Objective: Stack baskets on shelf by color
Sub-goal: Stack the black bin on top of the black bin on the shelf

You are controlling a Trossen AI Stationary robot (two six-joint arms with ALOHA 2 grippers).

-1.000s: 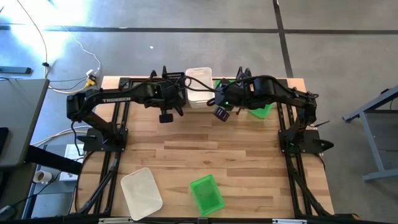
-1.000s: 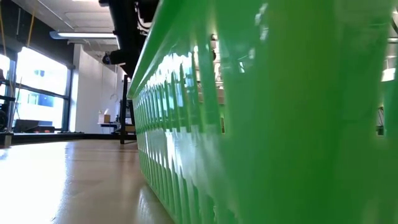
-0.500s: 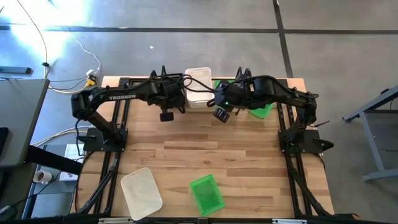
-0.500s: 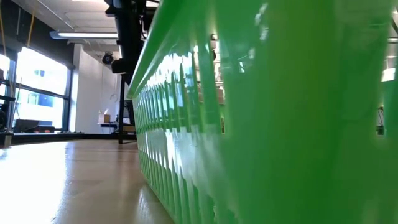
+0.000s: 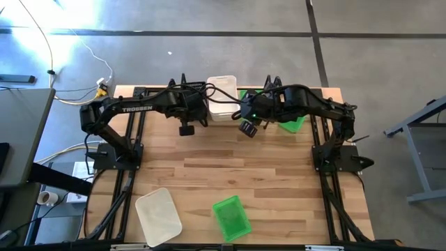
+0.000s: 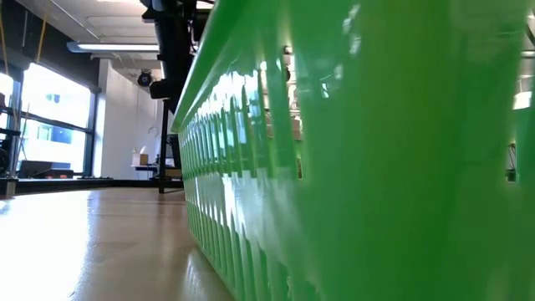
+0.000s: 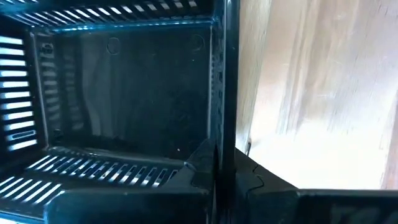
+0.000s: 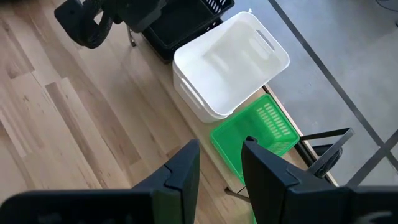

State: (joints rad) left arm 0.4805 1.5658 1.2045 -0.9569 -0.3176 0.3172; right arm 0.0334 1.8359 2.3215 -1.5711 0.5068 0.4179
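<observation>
The left gripper [image 7: 214, 177] is clamped on the rim of a black basket [image 7: 124, 93] at the back of the bench [image 5: 244, 174]. The right gripper [image 8: 221, 162] hangs empty, fingers apart, above white baskets [image 8: 230, 68] and a green basket [image 8: 258, 134].

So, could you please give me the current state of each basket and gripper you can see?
black basket: upright, empty, on the shelf.
white basket stack: upright, nested, top one empty.
green basket at the back: upright, beside the white stack.
loose white basket: upside down on the table.
loose green basket: upright, empty.
left gripper: shut on the black basket's wall.
right gripper: open, empty.
</observation>
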